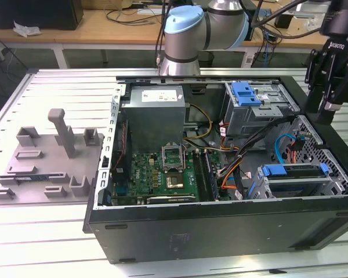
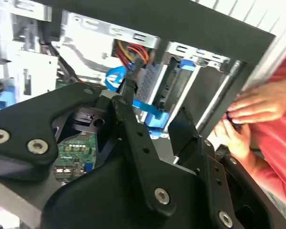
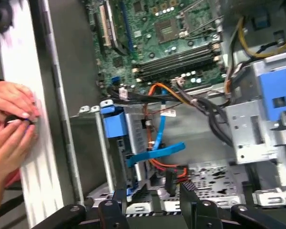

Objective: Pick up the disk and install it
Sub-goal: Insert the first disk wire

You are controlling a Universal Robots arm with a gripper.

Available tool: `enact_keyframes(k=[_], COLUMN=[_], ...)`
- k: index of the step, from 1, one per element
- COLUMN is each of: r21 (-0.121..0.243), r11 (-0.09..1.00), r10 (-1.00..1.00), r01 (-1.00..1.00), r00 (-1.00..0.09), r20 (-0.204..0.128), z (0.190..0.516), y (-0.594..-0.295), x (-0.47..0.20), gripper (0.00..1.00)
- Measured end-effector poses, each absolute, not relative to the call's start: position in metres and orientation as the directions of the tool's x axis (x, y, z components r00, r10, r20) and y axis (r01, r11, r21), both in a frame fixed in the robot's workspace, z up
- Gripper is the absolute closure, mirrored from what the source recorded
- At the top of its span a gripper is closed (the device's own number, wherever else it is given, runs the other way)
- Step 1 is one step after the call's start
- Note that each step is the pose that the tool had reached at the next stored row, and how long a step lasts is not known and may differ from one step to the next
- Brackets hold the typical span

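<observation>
Jaws spread, well apart from disk (image 1: pixel 296 171)

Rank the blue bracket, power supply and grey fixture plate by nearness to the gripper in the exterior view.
1. Blue bracket, on the drive cage, nearest the gripper.
2. Power supply, centre.
3. Grey fixture plate, exterior view's far left.

An open computer case (image 3: pixel 62 95) is shown, with a green motherboard (image 3: pixel 162 43) and blue and orange cables (image 3: pixel 160 133) inside. The disk (image 3: pixel 120 136), framed in blue, is seated in a metal bay (image 3: pixel 101 152) beside the cables. Outside the case wall, 2 hands (image 3: pixel 12 102) are held together around a small dark object (image 3: pixel 14 119).
</observation>
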State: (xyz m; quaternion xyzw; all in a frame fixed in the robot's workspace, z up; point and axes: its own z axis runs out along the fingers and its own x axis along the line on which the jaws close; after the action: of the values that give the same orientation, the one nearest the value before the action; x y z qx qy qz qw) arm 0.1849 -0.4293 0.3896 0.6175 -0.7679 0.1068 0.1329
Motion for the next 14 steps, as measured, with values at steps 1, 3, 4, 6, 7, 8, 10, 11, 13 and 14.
enact_keyframes(k=[1,3,4,6,7,8,10,11,13,14], r21=[-0.004,-0.005,-0.005,-0.004,-0.004,-0.004,-0.004,-0.006,-0.008,-0.01], r11=[0.215,0.217,0.219,0.235,0.254,0.273,0.306,0.308,0.308,0.308], r10=[-0.914,-0.911,-0.91,-0.907,-0.903,-0.897,-0.888,-0.884,-0.874,-0.87], r01=[-0.977,-0.976,-0.976,-0.972,-0.967,-0.962,-0.952,-0.951,-0.951,-0.951], r00=[-0.203,-0.204,-0.206,-0.221,-0.238,-0.256,-0.287,-0.288,-0.286,-0.286], r20=[0.351,0.358,0.358,0.359,0.359,0.359,0.36,0.369,0.392,0.402], z=[0.389,0.383,0.38,0.374,0.373,0.372,0.368,0.366,0.364,0.363], y=[-0.428,-0.423,-0.421,-0.419,-0.419,-0.419,-0.419,-0.416,-0.41,-0.408], x=[0.185,0.188,0.192,0.2,0.2,0.2,0.2,0.2,0.2,0.2], gripper=[0.44,0.44,0.44,0.44,0.44,0.44,0.44,0.44,0.44,0.44])
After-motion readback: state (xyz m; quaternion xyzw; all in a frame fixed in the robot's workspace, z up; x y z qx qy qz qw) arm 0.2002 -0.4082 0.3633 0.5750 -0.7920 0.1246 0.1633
